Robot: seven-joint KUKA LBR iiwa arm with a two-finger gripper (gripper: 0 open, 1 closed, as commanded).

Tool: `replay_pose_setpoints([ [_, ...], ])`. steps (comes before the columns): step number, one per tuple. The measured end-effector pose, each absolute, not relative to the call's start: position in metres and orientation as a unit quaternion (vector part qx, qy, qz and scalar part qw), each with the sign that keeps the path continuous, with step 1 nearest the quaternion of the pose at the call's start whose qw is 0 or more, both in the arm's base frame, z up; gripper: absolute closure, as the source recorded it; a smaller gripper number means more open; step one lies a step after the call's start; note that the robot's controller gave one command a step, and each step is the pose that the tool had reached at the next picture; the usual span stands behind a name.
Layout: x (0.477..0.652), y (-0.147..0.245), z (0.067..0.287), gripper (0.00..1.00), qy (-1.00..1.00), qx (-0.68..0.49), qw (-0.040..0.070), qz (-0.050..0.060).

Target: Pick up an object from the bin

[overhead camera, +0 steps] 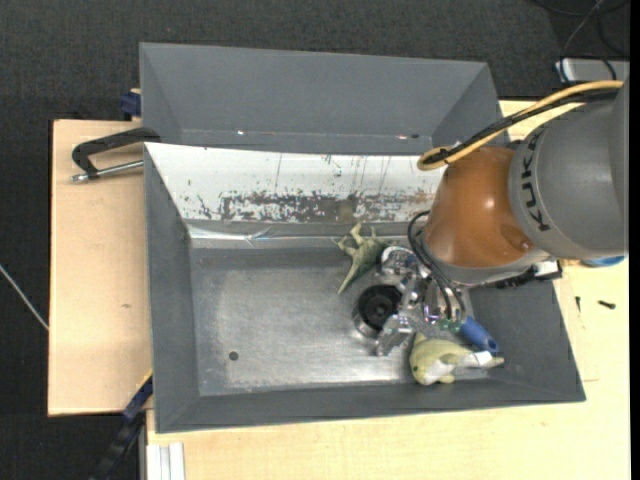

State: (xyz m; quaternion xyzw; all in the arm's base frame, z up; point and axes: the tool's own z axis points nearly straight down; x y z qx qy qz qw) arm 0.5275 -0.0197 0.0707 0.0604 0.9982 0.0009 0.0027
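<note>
My gripper (424, 300) is low in the bin's right part, just under the orange wrist cover. A black round thing (377, 308) lies right beside it on the left. A pale green, star-shaped leafy thing (358, 252) rests behind that, near the back wall. Close to the front wall, below the gripper, lies a pale yellowish soft figure (434, 362), with a blue piece (478, 337) touching it on the right. A small silvery thing (388, 342) sits between the black round thing and the figure.
All the loose things crowd the bin's right half around the gripper. The bin's left floor is bare metal. The arm with its orange cover and yellow cable hangs over the right wall.
</note>
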Motion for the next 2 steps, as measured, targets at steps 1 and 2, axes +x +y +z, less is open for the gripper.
replay_pose_setpoints([
  [1, 0.530, -0.019, 0.075, 1.00, 0.998, 0.060, 0.006, 0.001],
  [2, 0.544, -0.028, 0.247, 1.00, 0.998, 0.067, 0.007, 0.000],
])
